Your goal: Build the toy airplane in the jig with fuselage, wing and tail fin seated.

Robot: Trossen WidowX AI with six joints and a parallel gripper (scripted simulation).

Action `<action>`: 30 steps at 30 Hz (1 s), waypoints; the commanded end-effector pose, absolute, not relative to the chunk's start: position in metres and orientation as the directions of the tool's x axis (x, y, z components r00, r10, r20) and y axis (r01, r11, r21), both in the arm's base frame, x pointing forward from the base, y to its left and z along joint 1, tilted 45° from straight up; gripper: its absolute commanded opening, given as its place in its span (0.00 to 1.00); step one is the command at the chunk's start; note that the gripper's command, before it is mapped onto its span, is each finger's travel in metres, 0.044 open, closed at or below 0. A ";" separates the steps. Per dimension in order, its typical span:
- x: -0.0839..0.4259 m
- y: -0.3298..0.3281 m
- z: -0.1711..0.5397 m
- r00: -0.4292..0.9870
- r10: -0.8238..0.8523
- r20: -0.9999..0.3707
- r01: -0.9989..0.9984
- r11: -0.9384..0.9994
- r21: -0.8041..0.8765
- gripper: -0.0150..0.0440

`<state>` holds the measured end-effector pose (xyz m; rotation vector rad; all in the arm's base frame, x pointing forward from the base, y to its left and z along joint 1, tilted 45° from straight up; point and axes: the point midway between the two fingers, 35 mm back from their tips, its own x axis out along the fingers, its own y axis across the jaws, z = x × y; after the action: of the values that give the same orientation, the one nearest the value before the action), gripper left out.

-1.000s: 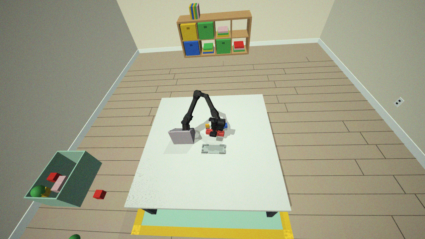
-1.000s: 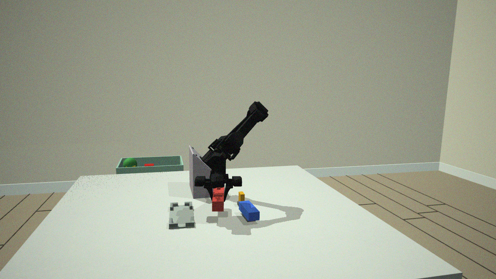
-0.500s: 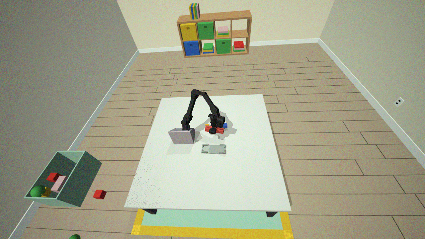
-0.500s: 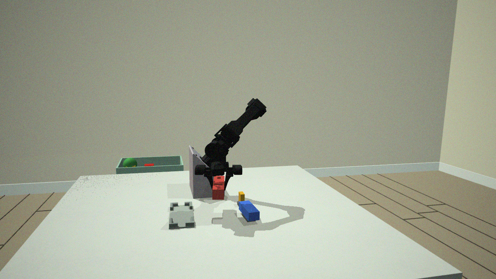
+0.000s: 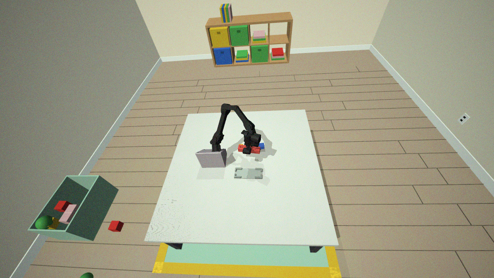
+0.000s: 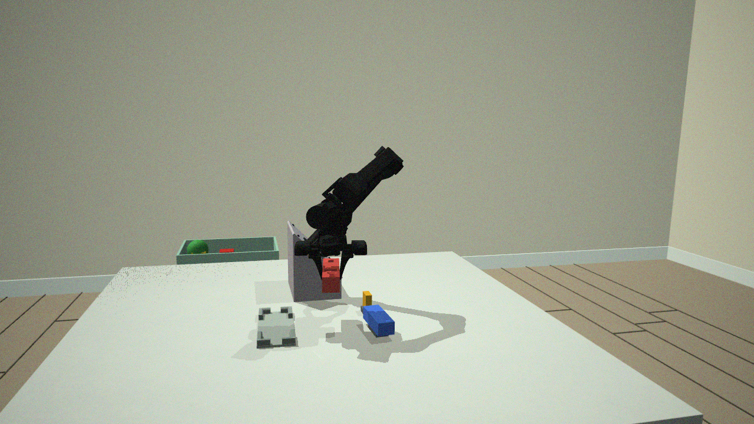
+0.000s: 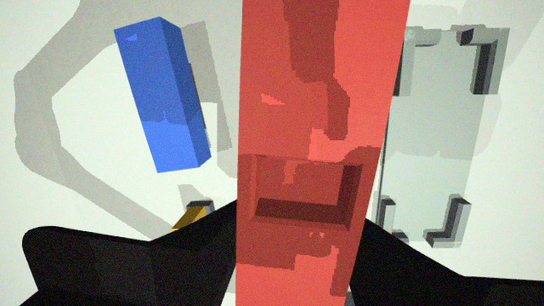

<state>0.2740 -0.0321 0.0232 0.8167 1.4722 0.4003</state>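
Because the cradle (image 5: pixel 248 173) (image 6: pixel 276 327) (image 7: pixel 433 123) had a post at each corner, a slightly turned or offset fuselage (image 5: pixel 254 150) (image 6: pixel 331 276) (image 7: pixel 297 127) could have caught on one and seated tilted. The gripper (image 5: pixel 247 148) (image 6: pixel 331 266) (image 7: pixel 293 207) had its jaws closed on the fuselage, above the table (image 5: pixel 241 214) (image 6: pixel 316 390) and beside the cradle. A loose pinch might have let its long body pitch. The wing (image 5: pixel 261 145) (image 6: pixel 378 319) (image 7: pixel 159 93) and fin (image 6: pixel 367 298) (image 7: pixel 189 218) lay on the other side; a low swing that way risked knocking them.
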 end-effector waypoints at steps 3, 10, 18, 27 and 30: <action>0.276 -0.042 0.008 0.100 0.690 -0.717 0.225 0.687 0.691 0.25; 0.278 -0.052 -0.011 0.101 0.688 -0.719 0.205 0.693 0.692 0.25; 0.277 -0.063 -0.034 0.099 0.683 -0.724 0.187 0.702 0.688 0.25; 0.275 -0.074 -0.060 0.098 0.681 -0.726 0.163 0.708 0.687 0.25; 0.274 -0.077 -0.069 0.099 0.682 -0.725 0.154 0.709 0.688 0.25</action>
<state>0.2737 -0.0718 -0.0615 0.7454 1.4534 0.4456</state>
